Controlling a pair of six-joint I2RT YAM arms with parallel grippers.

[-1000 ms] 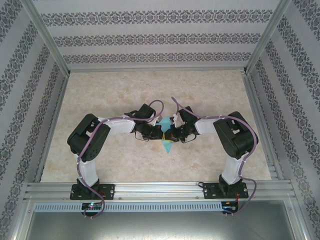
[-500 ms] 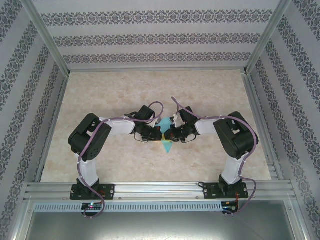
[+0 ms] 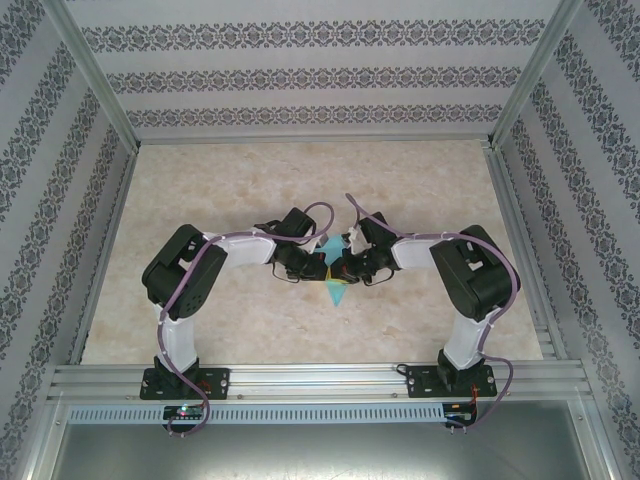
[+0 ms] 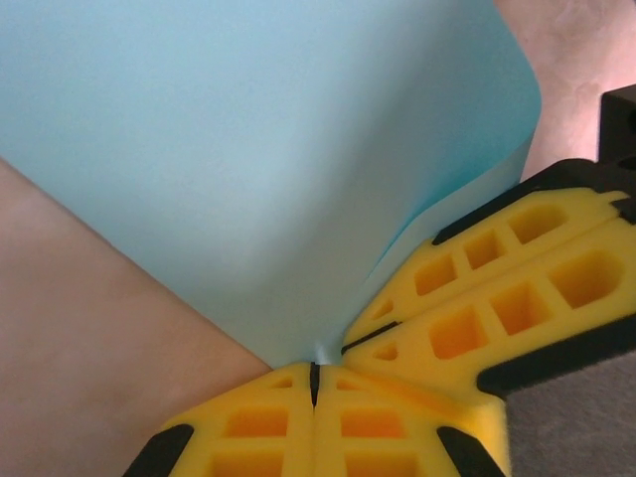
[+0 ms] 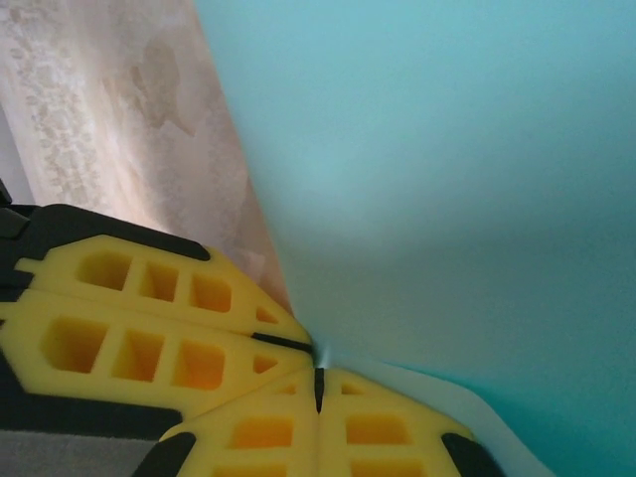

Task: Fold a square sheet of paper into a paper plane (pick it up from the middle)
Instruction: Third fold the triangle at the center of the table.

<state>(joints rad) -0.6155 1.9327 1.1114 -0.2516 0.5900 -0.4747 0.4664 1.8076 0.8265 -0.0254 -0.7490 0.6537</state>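
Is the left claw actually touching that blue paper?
Touching. The left wrist view shows the left gripper shut, the square sheet of paper pinched between its yellow fingers.

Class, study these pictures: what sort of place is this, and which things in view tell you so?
Probably a robot test cell, not a home: a left arm and a right arm bolted to an aluminium rail, a marble-look tabletop, and patterned panel walls boxing it in.

One paper sheet (image 4: 248, 149) — two tools: left tool (image 4: 314, 373), right tool (image 5: 318, 376) — one table (image 3: 250, 180).
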